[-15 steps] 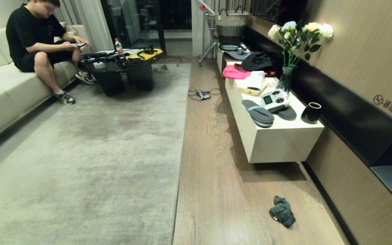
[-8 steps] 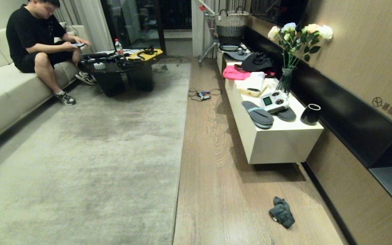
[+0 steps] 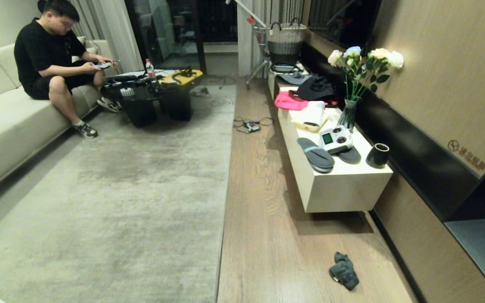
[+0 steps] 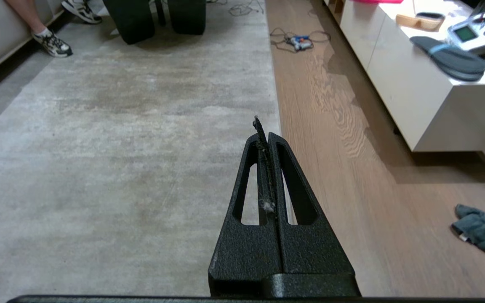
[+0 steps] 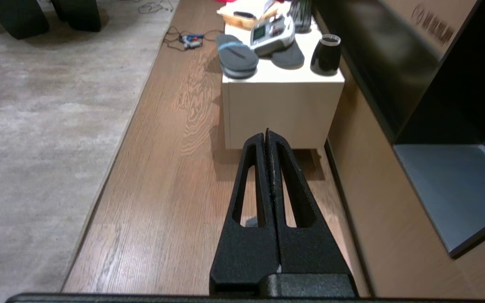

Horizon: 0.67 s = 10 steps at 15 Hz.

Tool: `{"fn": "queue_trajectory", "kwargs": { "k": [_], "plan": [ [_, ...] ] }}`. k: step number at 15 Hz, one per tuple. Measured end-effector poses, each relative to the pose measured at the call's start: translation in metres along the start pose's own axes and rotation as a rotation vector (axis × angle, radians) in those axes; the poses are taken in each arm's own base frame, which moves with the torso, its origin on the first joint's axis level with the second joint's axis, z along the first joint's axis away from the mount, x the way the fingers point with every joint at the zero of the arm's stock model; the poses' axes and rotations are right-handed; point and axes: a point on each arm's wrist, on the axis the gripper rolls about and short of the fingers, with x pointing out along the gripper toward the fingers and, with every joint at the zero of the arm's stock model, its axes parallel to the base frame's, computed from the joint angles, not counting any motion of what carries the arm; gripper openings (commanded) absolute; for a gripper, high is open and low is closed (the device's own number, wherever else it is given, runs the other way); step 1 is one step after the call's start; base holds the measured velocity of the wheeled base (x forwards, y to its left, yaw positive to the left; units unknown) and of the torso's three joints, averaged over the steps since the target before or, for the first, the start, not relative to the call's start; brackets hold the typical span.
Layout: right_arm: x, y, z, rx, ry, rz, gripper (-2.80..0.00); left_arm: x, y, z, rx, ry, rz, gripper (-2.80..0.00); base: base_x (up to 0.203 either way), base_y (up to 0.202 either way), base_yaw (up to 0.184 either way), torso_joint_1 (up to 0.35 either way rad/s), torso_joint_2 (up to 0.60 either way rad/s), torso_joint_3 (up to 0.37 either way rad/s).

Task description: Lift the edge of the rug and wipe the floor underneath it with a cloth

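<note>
The whole head view has tilted, so the camera moved, not the room. The rug edge [image 3: 225,202] runs toward twelve o'clock; the cloth [image 3: 343,270] lies at five o'clock on the floor [image 3: 263,219]. The left gripper [image 4: 264,126] and right gripper [image 5: 266,136] are both closed, empty; nothing begun.

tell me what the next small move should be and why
Probably open the right claw and reach down for the cloth. It lies crumpled on the bare floor, apart from the rug edge, which lies flat. Both claws, the left claw too, are shut and empty, so nothing is in hand to wipe with yet.
</note>
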Motion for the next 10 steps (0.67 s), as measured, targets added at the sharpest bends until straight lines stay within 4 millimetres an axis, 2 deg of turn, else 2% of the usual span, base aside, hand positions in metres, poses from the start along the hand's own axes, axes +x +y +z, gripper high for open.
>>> {"fn": "queue_trajectory", "kwargs": {
  "k": [10],
  "plan": [
    [0.0000, 0.0000, -0.0001, 0.004, 0.001, 0.000, -2.80, 0.0000, 0.0000, 0.0000, 0.000, 0.000, 0.000, -2.80, 0.000, 0.000, 0.000, 0.140, -0.50, -0.364]
  ]
}}
